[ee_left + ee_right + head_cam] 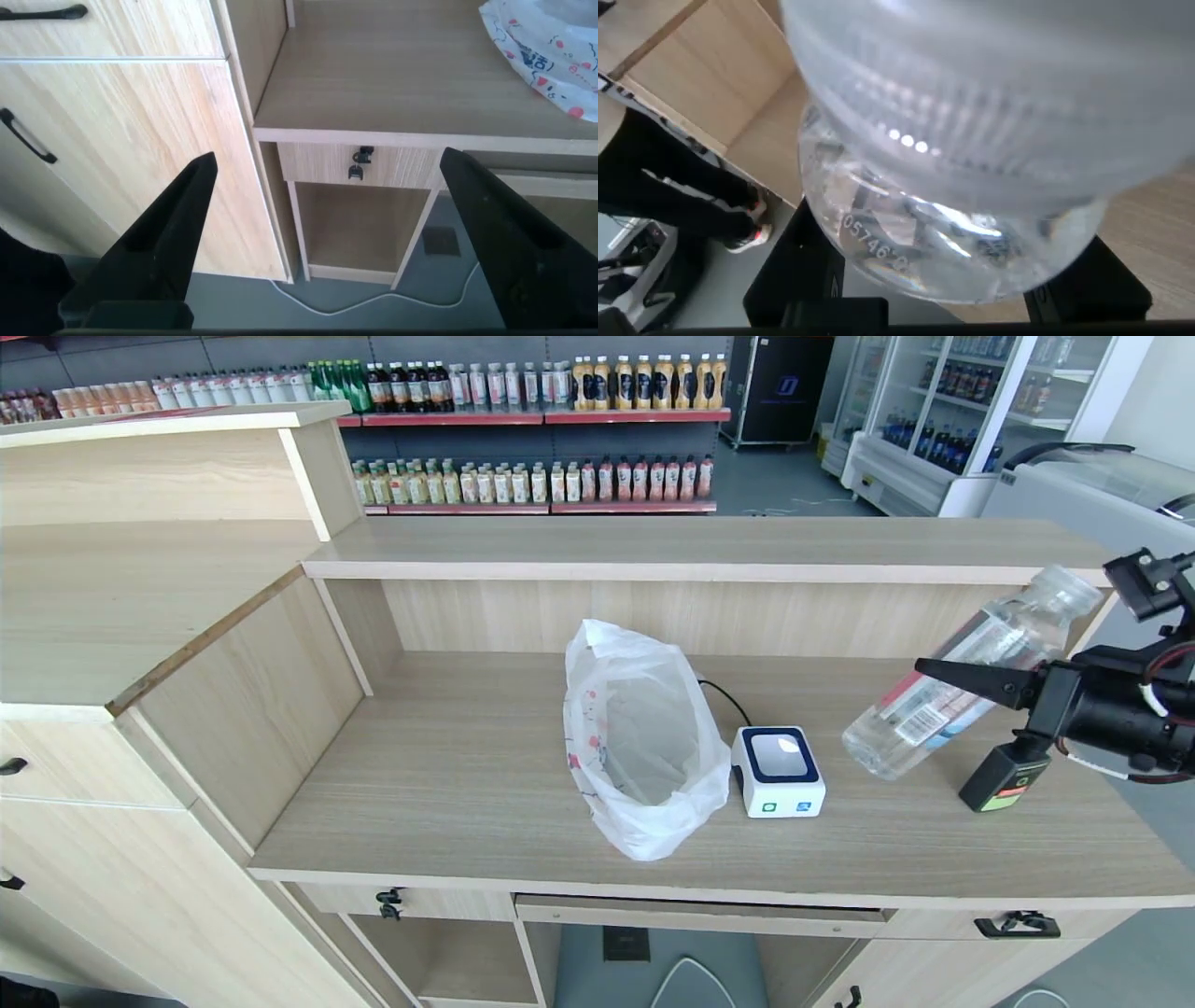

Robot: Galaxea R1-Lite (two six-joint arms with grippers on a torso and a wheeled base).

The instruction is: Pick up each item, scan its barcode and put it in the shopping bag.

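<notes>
Bottle [962,677], clear plastic with a red-and-white label, is at the right of the head view. It is tilted, cap toward the upper right and base toward the lower left, and appears lifted off the desk [467,784]. Taking the scene from the left, the left end effector [322,243] hangs low in front of the desk with its fingers wide apart and nothing between them, facing a small keyed drawer [360,163]. At centre frame the white shopping bag [644,737] lies on the desk with its mouth open toward the viewer. Just beside it on the right is the scanner [777,770], with its glass window facing up. Well to the right of that, the right end effector [945,732] is clamped across the bottle's middle. The step in hand looks like the scan. The barcode [920,719] seems to face upward, away from the scanner window. To scan well, the bottle should be carried leftward until it is over the scanner, and the wrist rolled so the printed bars look down at the glass. A brief steady pause there would help. The grip should stay firm, since smooth plastic can slip. The bottle's base should be kept from brushing the bag's loose rim.
</notes>
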